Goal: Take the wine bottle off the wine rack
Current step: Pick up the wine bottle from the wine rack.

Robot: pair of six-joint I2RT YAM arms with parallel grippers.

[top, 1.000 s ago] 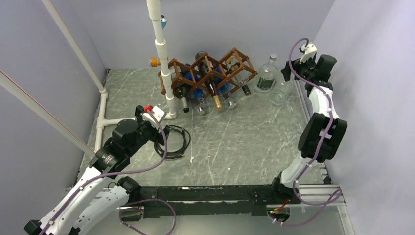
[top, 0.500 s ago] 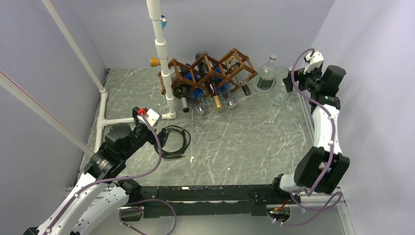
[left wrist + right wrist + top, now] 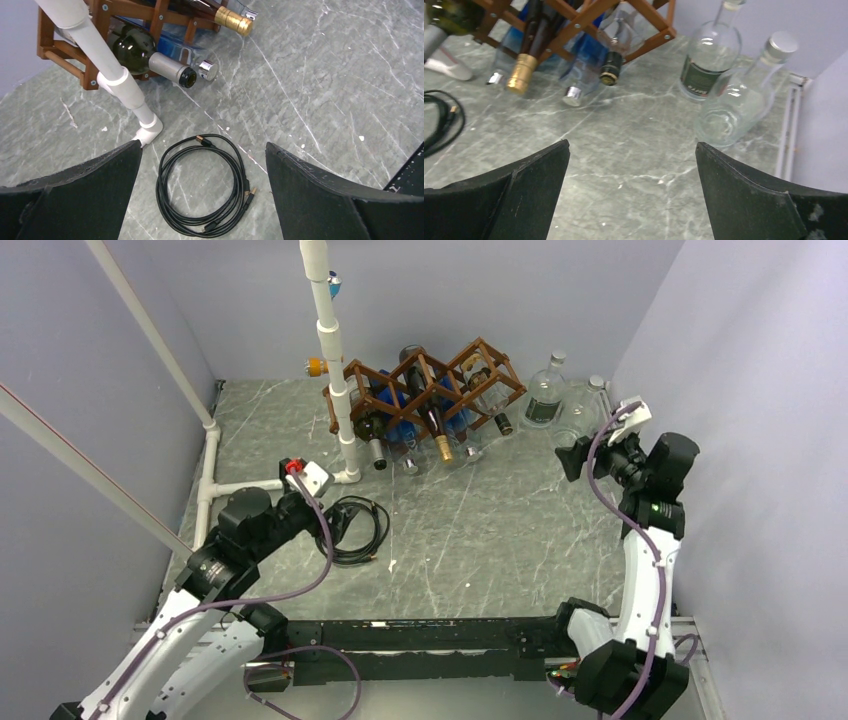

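Both hands open and empty; loaded rack (image 3: 425, 390) at the back of the worktop (image 3: 500, 540).

Right hand (image 3: 572, 455) has jaws spread wide and grasps nothing. It hovers at the right front of the rack, well apart from it. A labelled bottle (image 3: 710, 57) and a capped bottle (image 3: 739, 100), both clear, stand off the rack on the worktop just past its right end, beyond the fingers (image 3: 524, 190). Whether those two touch is hard to tell. Left hand (image 3: 335, 518) is also spread and empty, above a cable coil (image 3: 202, 187) beside the pipe (image 3: 107, 65) foot. The rack's left end lies beyond it, with a green bottle (image 3: 135, 47) neck poking out toward the hand, no contact. A gold-foil bottle (image 3: 524, 65) sits mid-rack, neck down to the worktop.
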